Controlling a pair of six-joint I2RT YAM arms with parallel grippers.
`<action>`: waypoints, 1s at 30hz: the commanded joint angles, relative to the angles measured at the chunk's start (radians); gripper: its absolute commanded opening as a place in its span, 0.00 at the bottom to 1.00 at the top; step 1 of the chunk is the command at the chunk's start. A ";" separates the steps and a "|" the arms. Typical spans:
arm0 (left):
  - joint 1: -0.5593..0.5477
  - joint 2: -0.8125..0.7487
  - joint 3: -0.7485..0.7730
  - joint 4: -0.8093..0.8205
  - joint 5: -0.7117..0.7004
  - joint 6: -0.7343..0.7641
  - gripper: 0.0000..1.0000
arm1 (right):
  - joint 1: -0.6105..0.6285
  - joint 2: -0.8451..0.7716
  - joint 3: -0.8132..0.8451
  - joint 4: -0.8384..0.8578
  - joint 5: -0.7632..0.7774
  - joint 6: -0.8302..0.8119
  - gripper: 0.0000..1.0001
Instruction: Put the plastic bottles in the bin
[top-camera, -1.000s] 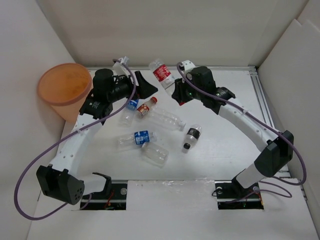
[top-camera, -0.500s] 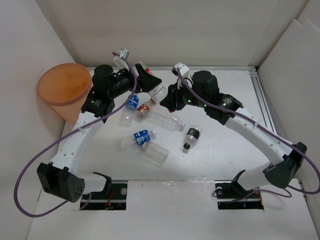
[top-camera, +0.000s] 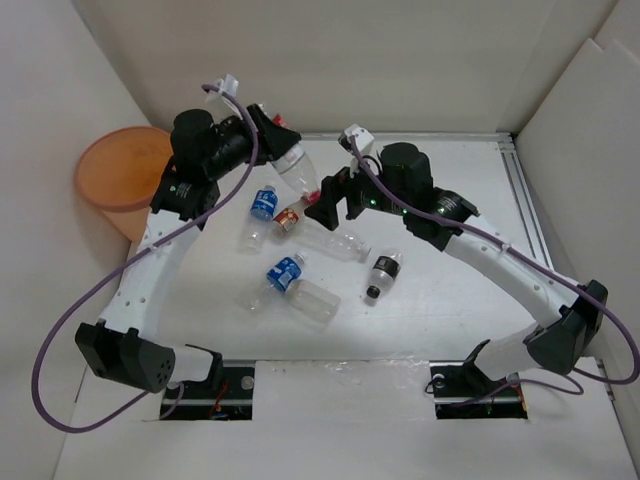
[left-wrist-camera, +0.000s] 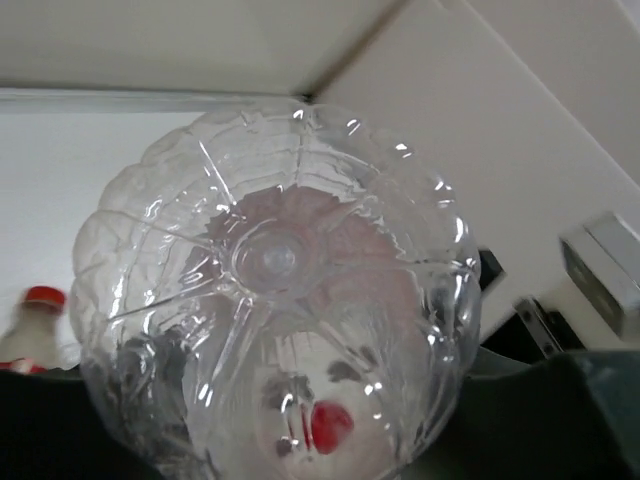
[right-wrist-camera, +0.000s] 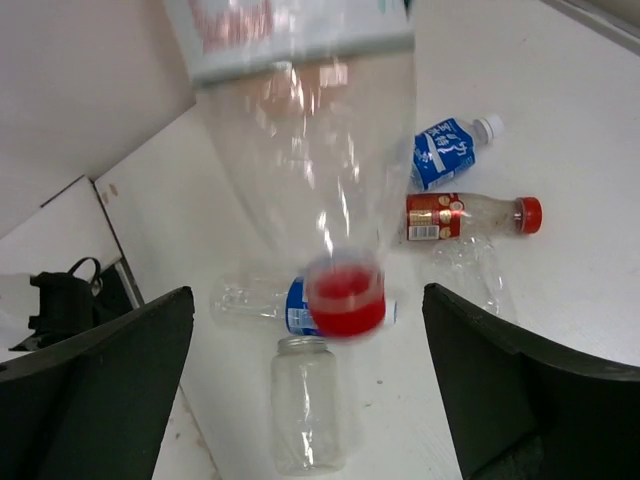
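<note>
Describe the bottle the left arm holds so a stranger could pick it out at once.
Start at the orange bin on the left, then find the left gripper to its right. Its bottle hangs tilted, red cap down, above the table; the other bottles lie flat there.

Inverted bottle (right-wrist-camera: 300, 150) blurred, its base beyond the right-wrist view's top edge.

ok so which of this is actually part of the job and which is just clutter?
Job: orange bin; raised bottle in left claw; lying loose: blue-label bottles, red-label bottle, black-label bottle, clear bottles.
Clutter: purple cables, side rail.
</note>
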 joint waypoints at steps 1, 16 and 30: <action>0.070 0.024 0.167 -0.168 -0.216 0.097 0.02 | -0.029 0.006 -0.030 0.023 0.070 -0.005 1.00; 0.371 0.196 0.475 -0.305 -1.107 0.278 0.03 | -0.158 0.054 -0.107 -0.029 0.004 -0.037 1.00; 0.693 0.323 0.442 -0.351 -0.875 0.167 0.86 | -0.158 0.048 -0.102 -0.095 -0.015 -0.068 1.00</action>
